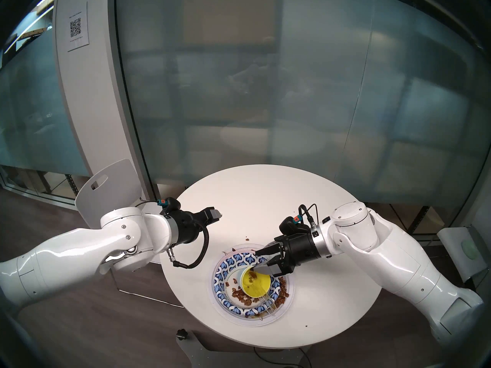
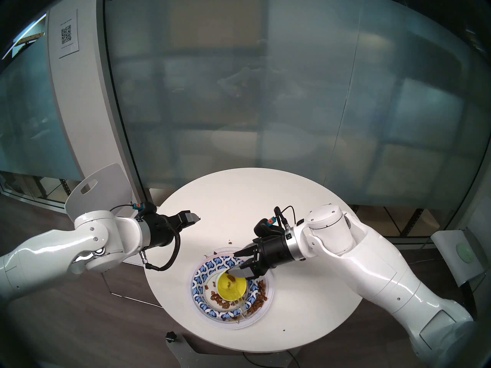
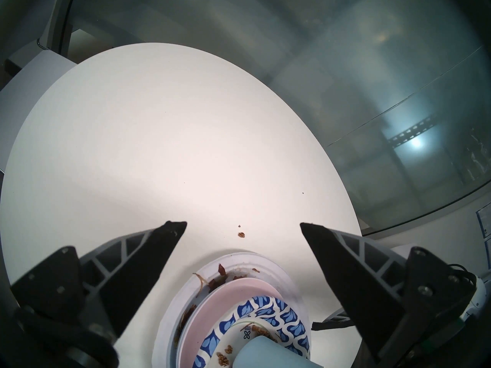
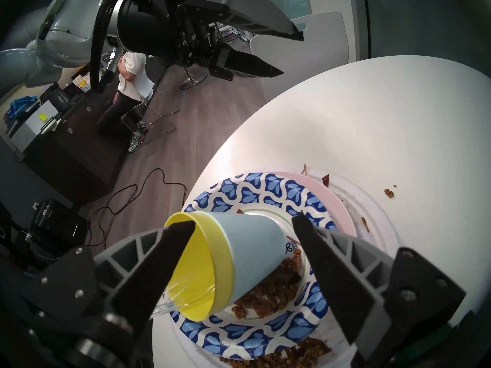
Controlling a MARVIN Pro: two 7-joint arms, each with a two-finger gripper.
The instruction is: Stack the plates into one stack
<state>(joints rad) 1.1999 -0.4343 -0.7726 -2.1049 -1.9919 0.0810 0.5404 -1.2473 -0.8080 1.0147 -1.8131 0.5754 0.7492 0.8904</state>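
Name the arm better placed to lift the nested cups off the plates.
Right: the right gripper brackets the nested cups with open jaws, while the left gripper hovers apart over bare table.

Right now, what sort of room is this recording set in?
Probably an office break area or meeting nook: a round white table against a frosted glass partition, a white chair beside it, and dirty plates with nested cups left on top.

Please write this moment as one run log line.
stack: built | nested cups: lying on patterned plate | right gripper: open around cups | left gripper: open, empty
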